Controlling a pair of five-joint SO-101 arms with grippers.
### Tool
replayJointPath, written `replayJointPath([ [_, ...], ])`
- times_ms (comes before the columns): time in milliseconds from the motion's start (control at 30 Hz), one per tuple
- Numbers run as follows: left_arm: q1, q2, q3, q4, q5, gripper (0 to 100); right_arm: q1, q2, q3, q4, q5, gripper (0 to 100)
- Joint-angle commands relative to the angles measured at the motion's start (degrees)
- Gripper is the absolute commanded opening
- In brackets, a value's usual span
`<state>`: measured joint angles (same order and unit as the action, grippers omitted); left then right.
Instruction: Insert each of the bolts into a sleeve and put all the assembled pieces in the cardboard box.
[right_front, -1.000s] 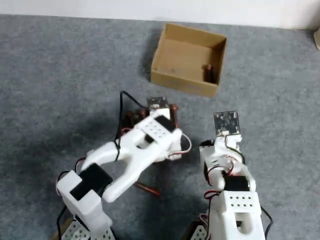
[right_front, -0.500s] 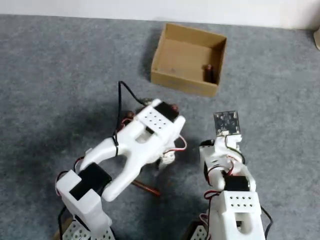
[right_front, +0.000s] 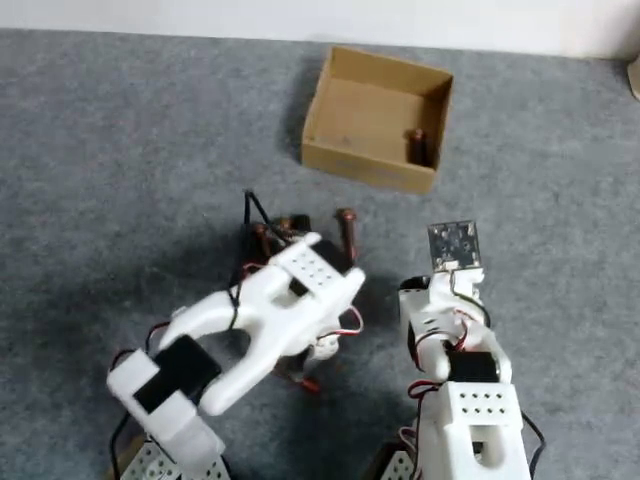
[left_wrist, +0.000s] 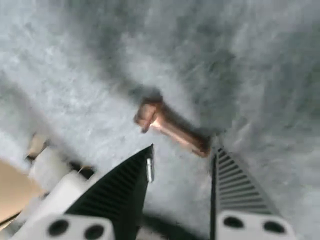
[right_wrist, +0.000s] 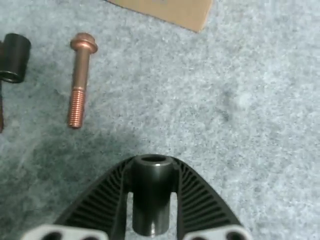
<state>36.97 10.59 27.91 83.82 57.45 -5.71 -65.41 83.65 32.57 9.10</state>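
Observation:
In the left wrist view my left gripper (left_wrist: 182, 146) is open, low over the grey mat. A copper bolt (left_wrist: 172, 127) lies flat just past its fingertips, its threaded end by one finger (left_wrist: 235, 175). From above, the left arm (right_front: 300, 285) bends down over that bolt (right_front: 304, 382). My right gripper (right_wrist: 151, 167) is shut on a black sleeve (right_wrist: 150, 195), held upright. Ahead of it lie another copper bolt (right_wrist: 80, 80) and a black sleeve (right_wrist: 14, 57). The cardboard box (right_front: 340, 155) stands at the back with one assembled piece (right_front: 420, 147) inside.
More bolts and sleeves (right_front: 270, 232) lie bunched behind the left arm's wrist, with a single bolt (right_front: 346, 230) to their right. The right arm (right_front: 450, 330) stands at the front right. A corner of the box (right_wrist: 170, 10) lies beyond the right gripper.
The left arm has pulled back from the bunch of pieces toward the front of the table, uncovering them, and its wrist now tips down over a lone bolt. The right arm has kept still.

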Motion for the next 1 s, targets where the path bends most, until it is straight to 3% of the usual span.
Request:
replayJointPath([
  [0, 1.1, 0.1, 2.9, -5.3, 3.4, 19, 0.3, -0.7, -0.1, -1.5, 0.7, 0.5],
  [567, 0.7, 0.7, 4.1, -10.7, 3.8, 19, 0.3, -0.8, 0.6, -1.7, 0.7, 0.5],
  [633, 1.0, 2.9, 4.2, -10.7, 3.8, 15, 0.3, -0.8, 0.7, -1.7, 0.7, 0.5],
  [733, 0.7, 7.3, 3.2, -10.4, 3.8, 1, 0.3, -0.7, 0.7, -2.7, 0.7, 0.5],
  [967, 1.1, 8.5, -1.8, -5.0, 1.1, 0, 0.3, -0.7, 0.8, -3.1, 0.7, 0.5],
])
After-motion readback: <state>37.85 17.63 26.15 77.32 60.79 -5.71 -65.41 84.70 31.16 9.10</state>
